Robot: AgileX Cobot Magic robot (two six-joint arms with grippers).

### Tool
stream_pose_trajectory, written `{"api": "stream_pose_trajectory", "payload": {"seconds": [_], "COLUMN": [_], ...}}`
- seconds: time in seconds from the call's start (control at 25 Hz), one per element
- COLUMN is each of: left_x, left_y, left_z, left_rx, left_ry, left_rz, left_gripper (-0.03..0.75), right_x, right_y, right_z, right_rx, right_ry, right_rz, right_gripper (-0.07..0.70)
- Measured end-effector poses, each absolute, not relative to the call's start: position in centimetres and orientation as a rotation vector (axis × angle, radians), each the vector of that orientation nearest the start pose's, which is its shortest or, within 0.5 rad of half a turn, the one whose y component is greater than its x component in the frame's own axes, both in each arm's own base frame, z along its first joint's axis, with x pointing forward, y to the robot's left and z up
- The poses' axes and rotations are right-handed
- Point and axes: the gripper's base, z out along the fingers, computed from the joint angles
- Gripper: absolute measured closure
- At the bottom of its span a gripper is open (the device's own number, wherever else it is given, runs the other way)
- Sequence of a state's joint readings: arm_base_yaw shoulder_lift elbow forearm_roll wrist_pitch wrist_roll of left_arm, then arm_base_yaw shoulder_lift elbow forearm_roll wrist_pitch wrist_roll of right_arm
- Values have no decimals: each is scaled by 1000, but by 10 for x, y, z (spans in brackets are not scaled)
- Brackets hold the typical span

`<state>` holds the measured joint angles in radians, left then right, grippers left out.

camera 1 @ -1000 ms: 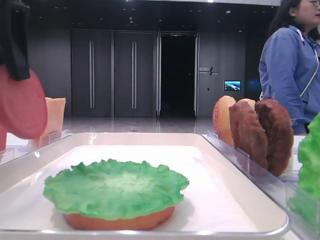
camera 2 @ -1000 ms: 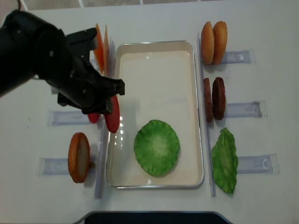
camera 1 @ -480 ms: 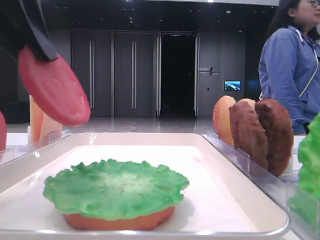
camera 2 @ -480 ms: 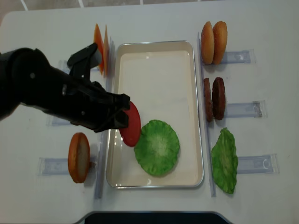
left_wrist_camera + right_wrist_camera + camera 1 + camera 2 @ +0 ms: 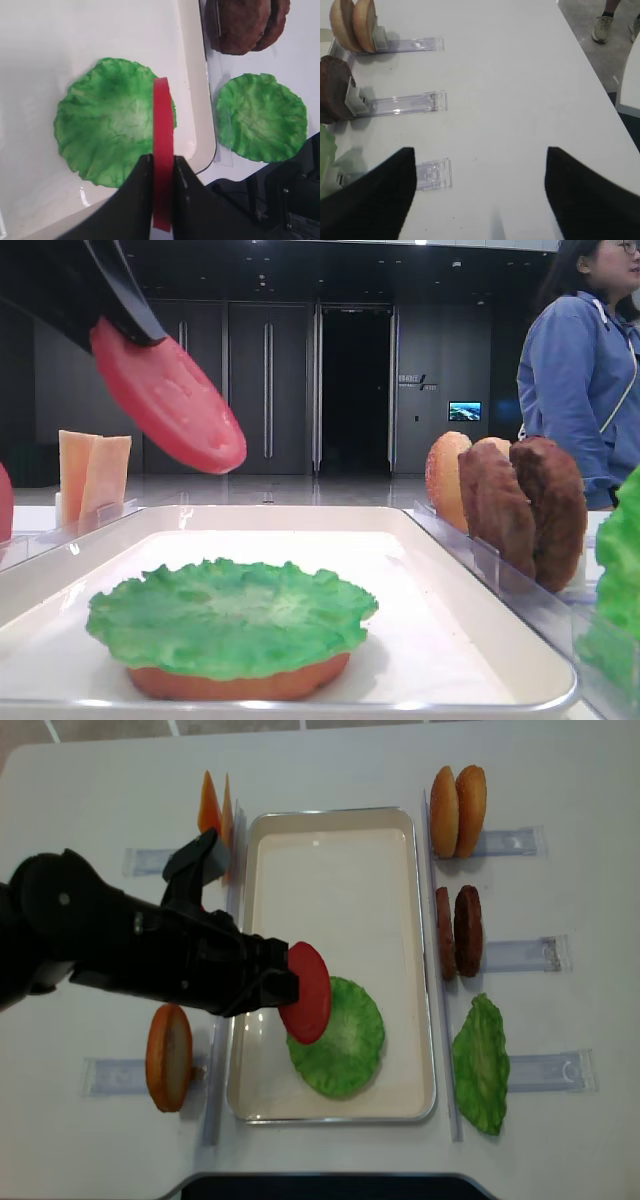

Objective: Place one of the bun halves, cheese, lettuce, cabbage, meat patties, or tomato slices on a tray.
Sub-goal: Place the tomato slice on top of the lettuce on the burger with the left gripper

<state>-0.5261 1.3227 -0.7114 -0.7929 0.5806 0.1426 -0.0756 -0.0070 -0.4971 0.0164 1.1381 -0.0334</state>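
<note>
My left gripper (image 5: pixel 280 988) is shut on a red tomato slice (image 5: pixel 305 992), gripping its edge (image 5: pixel 163 130). The slice hangs tilted in the air over the white tray (image 5: pixel 330 890), above the left part of the lettuce (image 5: pixel 345 1040). In the low front view the tomato slice (image 5: pixel 170 400) is well above the lettuce (image 5: pixel 230 615), which lies on an orange bun half (image 5: pixel 230 680) in the tray (image 5: pixel 420 580). My right gripper (image 5: pixel 480 150) is open and holds nothing, over bare table right of the racks.
Clear racks right of the tray hold two bun halves (image 5: pixel 457 810), two meat patties (image 5: pixel 460 930) and a second green leaf (image 5: pixel 482 1063). On the left are cheese slices (image 5: pixel 215 810) and a bun half (image 5: pixel 168 1057). A person (image 5: pixel 585 370) stands behind the table's far right.
My left gripper has carried the tomato slice from the left rack rightwards over the tray's rim to above the lettuce. The slice has risen and tilted flatter.
</note>
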Motion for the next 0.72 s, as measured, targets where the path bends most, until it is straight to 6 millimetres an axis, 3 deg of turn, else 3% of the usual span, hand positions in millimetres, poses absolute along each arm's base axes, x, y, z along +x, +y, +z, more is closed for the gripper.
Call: {"api": "stream_pose_trajectory", "payload": {"seconds": [0.2, 0.48, 0.72], "left_x": [196, 189, 192], "left_y": [-159, -180, -182], "left_z": [223, 206, 201], "left_rx": [149, 228, 212], "left_ry": [2698, 2747, 2747], "left_rz": [-910, -896, -888], "left_gripper": [655, 655, 655], "right_x": [-9, -9, -9], "right_y": [2, 2, 2], "right_z": [270, 270, 270], "right_rx": [43, 43, 43], "right_ry": [2117, 2117, 2117], "right_rz": [-45, -45, -45], "right_gripper": [95, 95, 95]}}
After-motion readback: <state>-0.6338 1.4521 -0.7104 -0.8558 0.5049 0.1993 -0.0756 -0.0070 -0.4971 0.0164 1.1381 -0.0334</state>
